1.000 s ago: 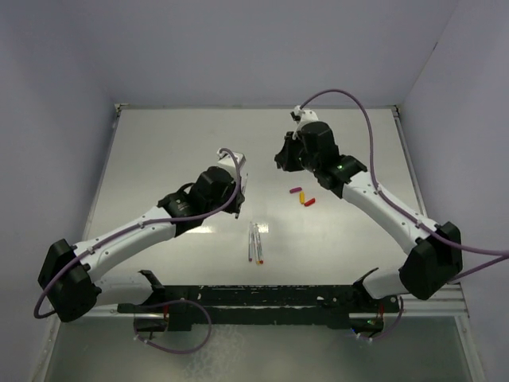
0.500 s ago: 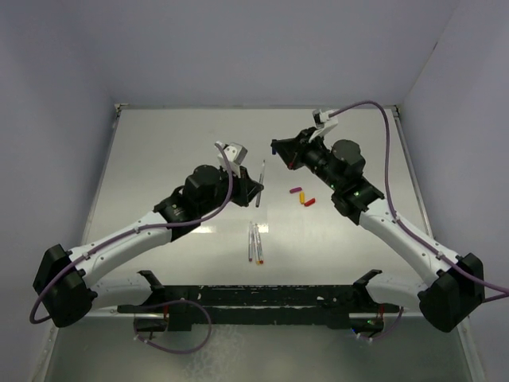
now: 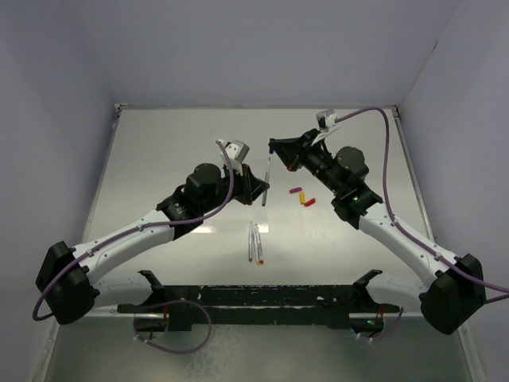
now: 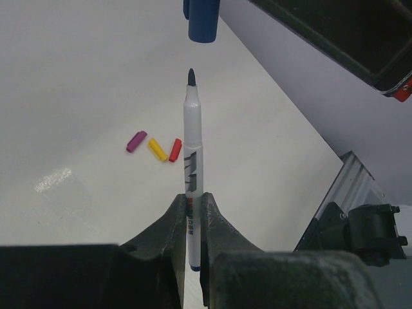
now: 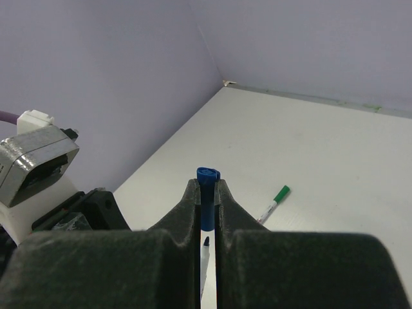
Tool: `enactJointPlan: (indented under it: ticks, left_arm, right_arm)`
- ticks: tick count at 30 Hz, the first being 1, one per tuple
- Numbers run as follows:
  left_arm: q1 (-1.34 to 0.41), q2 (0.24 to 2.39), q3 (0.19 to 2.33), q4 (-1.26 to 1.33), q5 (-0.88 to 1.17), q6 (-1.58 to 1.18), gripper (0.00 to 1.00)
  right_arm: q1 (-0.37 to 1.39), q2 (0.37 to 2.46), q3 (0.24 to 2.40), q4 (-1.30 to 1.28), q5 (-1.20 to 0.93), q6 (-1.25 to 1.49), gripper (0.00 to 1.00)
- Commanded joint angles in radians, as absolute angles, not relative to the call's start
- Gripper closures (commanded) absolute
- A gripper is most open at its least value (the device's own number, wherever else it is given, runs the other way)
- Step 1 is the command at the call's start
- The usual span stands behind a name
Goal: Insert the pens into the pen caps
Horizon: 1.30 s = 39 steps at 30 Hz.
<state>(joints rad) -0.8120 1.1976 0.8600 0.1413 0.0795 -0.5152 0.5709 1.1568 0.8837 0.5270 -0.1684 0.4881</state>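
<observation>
Firmly pinched in the left gripper point(image 4: 192, 209), a thin white-grey marker pen point(image 4: 192, 141) aims its dark tip at a small blue plastic cap point(image 4: 203, 22), near but not touching, clamped in the right gripper point(image 5: 206, 190). Grey barrel lettering is unreadable.

White-shelled left arm point(image 3: 127, 233) and right arm point(image 3: 398, 236), bulky black at the joints, each carry a purple cable point(image 3: 362, 111), with the left gripper point(image 4: 193, 199) and right gripper point(image 5: 206, 187) matte black.
</observation>
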Motion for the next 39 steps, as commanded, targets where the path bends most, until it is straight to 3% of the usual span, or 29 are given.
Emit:
enactJointPlan:
  ticks: [1, 39]
  left_arm:
    - [-0.808, 1.188, 0.900, 0.207, 0.096, -0.535, 1.00]
    - [-0.781, 1.179, 0.906, 0.206, 0.106, -0.525, 1.00]
  right_arm:
    - [0.570, 1.136, 0.883, 0.606, -0.182, 0.500, 1.00]
    - [0.571, 1.198, 0.865, 0.675, -0.193, 0.548, 1.00]
